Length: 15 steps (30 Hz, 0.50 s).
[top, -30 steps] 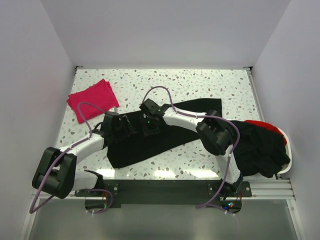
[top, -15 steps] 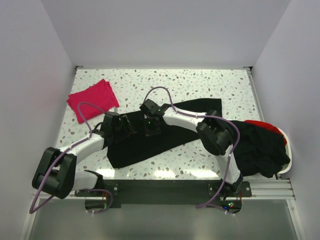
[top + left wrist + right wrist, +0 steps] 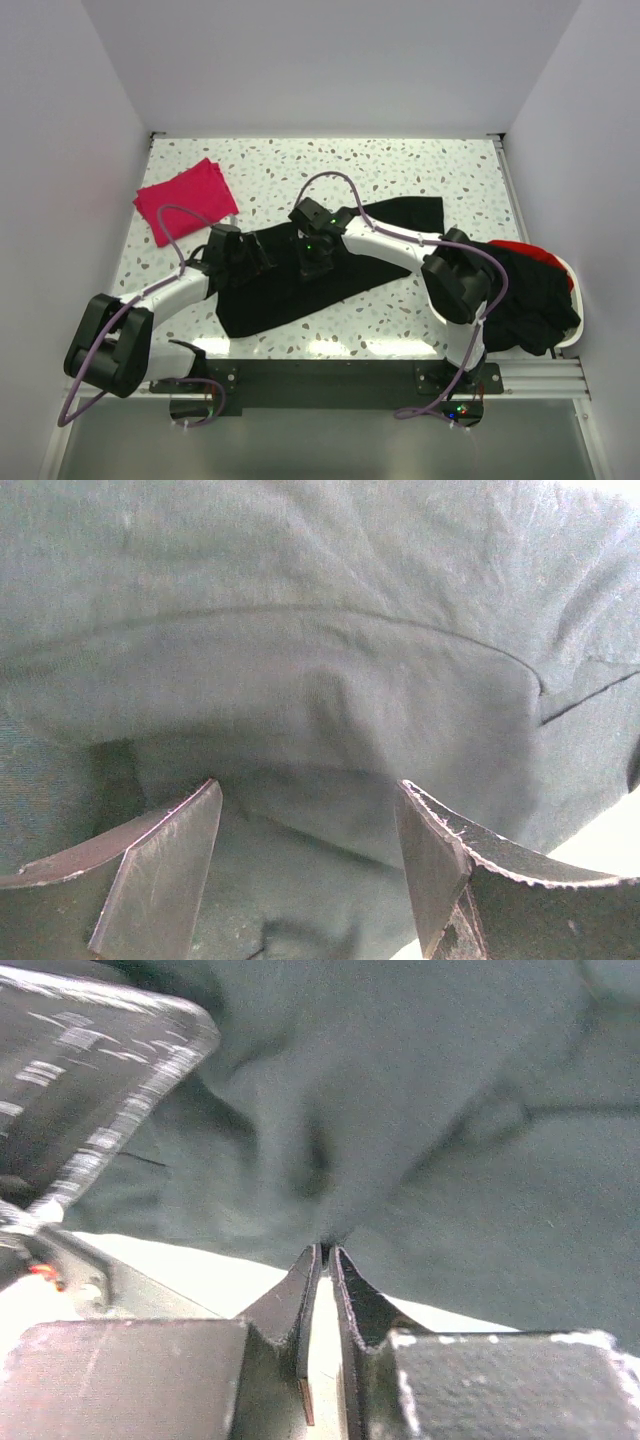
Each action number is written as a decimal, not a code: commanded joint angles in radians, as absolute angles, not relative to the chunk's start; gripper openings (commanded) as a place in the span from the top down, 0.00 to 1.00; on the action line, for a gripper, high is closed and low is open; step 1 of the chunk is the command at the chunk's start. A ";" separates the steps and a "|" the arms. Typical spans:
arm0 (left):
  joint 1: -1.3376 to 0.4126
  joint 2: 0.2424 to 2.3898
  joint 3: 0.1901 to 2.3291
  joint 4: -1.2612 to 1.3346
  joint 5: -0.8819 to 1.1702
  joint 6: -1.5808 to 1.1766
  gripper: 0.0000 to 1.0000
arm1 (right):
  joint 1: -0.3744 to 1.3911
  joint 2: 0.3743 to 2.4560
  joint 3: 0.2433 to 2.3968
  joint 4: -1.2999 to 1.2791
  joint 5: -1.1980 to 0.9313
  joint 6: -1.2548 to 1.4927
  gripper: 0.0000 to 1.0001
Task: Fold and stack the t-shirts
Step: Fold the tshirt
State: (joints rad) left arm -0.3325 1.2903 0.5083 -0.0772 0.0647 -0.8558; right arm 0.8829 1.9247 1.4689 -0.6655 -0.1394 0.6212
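Right wrist: black t-shirt [image 3: 450, 1110] fold pinched inside right pincer [image 3: 324, 1252], bunched ahead.

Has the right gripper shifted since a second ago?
Yes. The right gripper, pinching the black t-shirt, has slid slightly rightward, away from the folded pink t-shirt.

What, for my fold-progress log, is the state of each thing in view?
Black shirt: lying partly folded, in a long strip, pinched by one gripper.
Pink shirt: folded, lying apart at the far left.
Shirt pile: crumpled and unfolded at the right edge.
Left gripper: open, low over the black shirt.
Right gripper: shut on a pucker of the black shirt.
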 commanded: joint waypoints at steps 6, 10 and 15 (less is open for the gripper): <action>-0.327 1.304 0.485 -0.189 -0.024 -0.850 0.24 | 0.881 1.884 1.468 -0.821 -0.040 0.601 0.81; -0.327 1.285 0.491 -0.201 -0.034 -0.851 0.24 | 0.877 1.881 1.457 -0.807 -0.044 0.597 0.76; -0.327 1.264 0.512 -0.241 -0.054 -0.844 0.24 | 0.879 1.904 1.459 -0.804 -0.067 0.594 0.75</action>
